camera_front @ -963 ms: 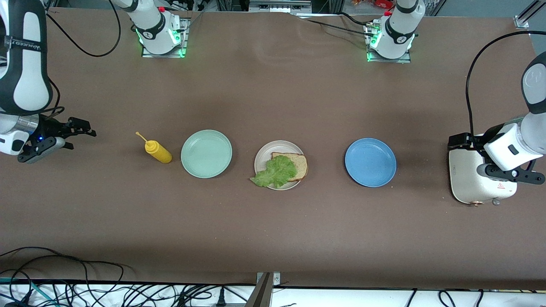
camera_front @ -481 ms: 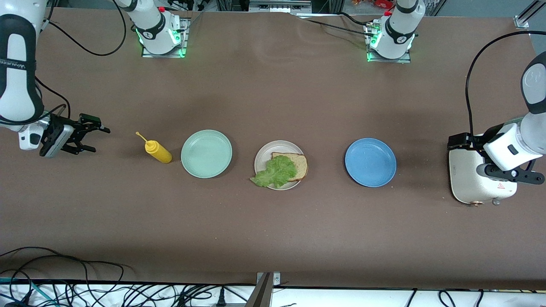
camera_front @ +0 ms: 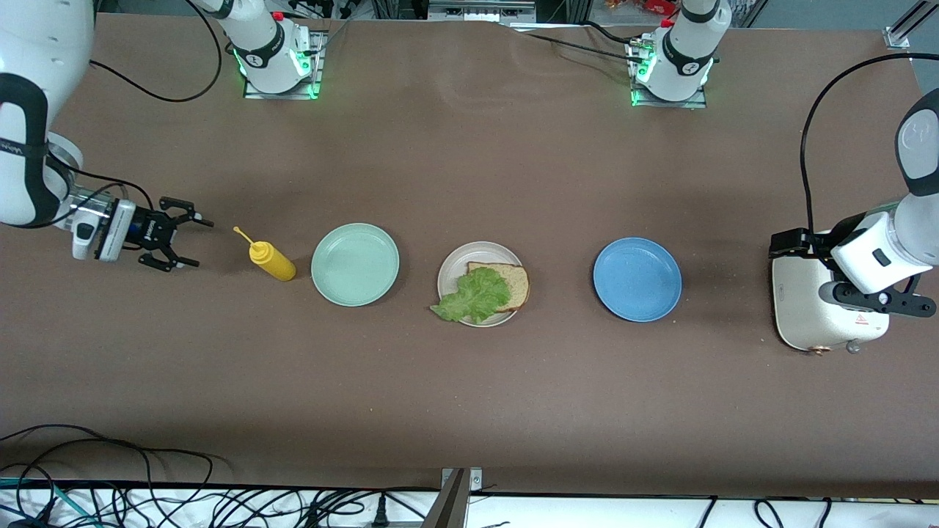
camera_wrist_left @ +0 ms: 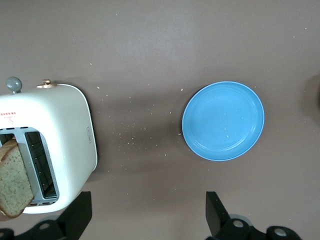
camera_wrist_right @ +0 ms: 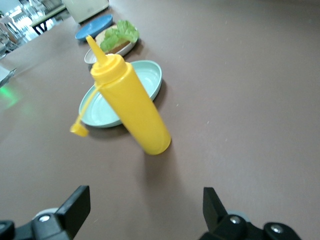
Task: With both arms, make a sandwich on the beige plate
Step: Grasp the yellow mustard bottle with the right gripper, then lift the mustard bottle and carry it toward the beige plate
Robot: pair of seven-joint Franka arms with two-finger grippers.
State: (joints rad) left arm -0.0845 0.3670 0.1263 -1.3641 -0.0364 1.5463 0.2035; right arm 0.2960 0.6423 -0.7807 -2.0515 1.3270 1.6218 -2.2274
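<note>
Just beside the yellow bottle [camera_front: 272,262], right end effector [camera_front: 192,242] gapes.

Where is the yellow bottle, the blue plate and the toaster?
yellow bottle [camera_front: 272,262]: front view, middle of its body.
blue plate [camera_wrist_left: 223,120]: left wrist view, bare centre of the dish.
toaster [camera_wrist_left: 60,131]: left wrist view, white top beside the slots.

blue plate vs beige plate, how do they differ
The blue plate is bare; the beige plate carries a bread slice and a lettuce leaf. The blue plate looks larger and sits toward the left arm's end, near the toaster. Both are round and shallow.
</note>
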